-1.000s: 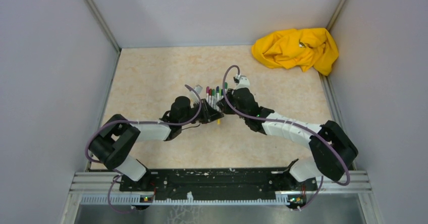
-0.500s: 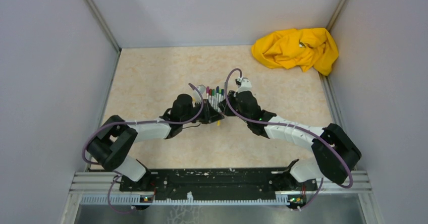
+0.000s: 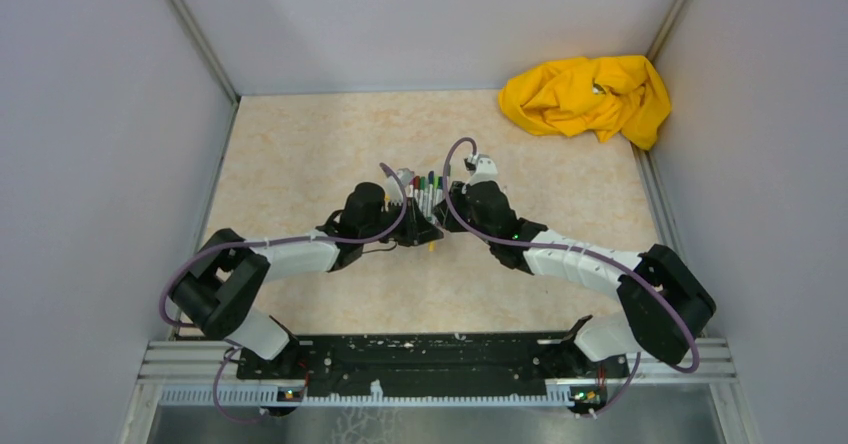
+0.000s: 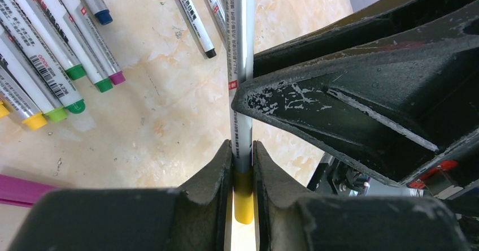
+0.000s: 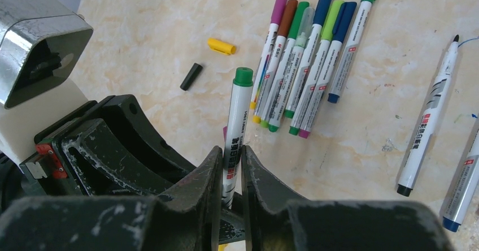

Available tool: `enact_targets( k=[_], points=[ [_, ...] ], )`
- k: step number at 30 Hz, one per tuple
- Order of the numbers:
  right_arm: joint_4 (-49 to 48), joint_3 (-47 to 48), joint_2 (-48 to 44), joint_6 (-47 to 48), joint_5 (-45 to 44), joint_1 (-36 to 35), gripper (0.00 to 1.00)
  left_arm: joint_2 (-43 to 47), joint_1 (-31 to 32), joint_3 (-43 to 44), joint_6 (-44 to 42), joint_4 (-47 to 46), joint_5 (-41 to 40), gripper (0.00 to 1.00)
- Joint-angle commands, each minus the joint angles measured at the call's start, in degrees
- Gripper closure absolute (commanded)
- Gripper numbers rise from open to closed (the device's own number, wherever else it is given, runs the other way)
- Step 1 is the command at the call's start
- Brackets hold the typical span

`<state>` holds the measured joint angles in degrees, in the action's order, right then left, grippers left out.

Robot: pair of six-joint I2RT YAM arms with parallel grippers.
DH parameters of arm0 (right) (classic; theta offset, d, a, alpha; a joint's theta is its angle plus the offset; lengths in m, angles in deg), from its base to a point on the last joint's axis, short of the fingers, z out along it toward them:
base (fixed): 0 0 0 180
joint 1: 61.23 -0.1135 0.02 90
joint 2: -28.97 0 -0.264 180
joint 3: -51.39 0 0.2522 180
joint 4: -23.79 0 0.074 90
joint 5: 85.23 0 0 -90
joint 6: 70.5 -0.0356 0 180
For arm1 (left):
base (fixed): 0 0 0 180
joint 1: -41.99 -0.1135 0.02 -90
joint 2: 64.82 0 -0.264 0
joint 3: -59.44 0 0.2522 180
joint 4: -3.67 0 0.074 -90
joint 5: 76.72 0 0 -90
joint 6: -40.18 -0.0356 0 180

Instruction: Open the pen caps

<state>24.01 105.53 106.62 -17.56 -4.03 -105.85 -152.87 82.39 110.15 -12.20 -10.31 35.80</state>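
The left gripper [image 4: 242,155] is clamped on the yellow end of one pen [image 4: 241,64]. The right gripper [image 5: 230,163] pinches the same pen's barrel further along, and its green tail end is sticking out past the fingers. Just left of that pen lie a loose black cap [image 5: 191,76] and a yellow cap [image 5: 221,46]. Right of it is a tight row of capped pens [image 5: 305,59], then uncapped pens [image 5: 429,121]. Far beyond it is the cloth [image 3: 588,96].
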Motion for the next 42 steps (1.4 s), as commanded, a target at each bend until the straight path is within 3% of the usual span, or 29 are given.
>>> enact_targets(
  k=[1,19,21,23,24,25,28,30,35,42],
  points=[
    [-2.74,1.81,0.0,0.98,-0.72,-0.38,0.84,0.98,0.92,1.38,-1.93,-0.15,3.9,1.0],
    [-4.4,1.41,-0.12,-3.58,2.83,0.74,0.78,4.97,1.5,-3.99,-6.16,-8.44,3.19,1.0],
    [-4.3,1.29,-0.41,-3.56,2.62,0.77,0.85,5.18,1.52,-3.76,-6.78,-7.49,2.42,1.0],
    [-3.69,1.32,-0.72,-3.55,2.33,0.82,1.0,5.27,1.52,-3.65,-7.23,-6.75,1.74,1.0],
    [-3.57,1.3,-0.86,-3.55,2.3,0.77,1.0,5.3,1.6,-3.46,-7.42,-6.34,1.38,1.0],
    [-3.47,1.33,-0.91,-3.43,2.23,0.84,1.0,5.33,1.61,-3.33,-7.4,-5.76,0.81,0.98],
    [-3.25,1.37,-1.38,-3.16,1.68,0.96,1.0,5.67,1.65,-3.69,-6.92,-4.85,-0.68,0.72],
    [-3.29,1.32,-1.65,-3.11,1.42,1.1,1.0,5.92,1.61,-4.02,-6.87,-4.88,-0.45,0.64],
    [-3.67,1.26,-2.23,-3.05,1.13,1.38,1.0,5.73,1.61,-4.24,-6.57,-4.97,0.75,0.59],
    [-4.08,0.86,-2.67,-3.39,1.1,1.47,1.0,4.71,1.93,-4.93,-6.36,-5.94,1.47,0.64]
  ],
)
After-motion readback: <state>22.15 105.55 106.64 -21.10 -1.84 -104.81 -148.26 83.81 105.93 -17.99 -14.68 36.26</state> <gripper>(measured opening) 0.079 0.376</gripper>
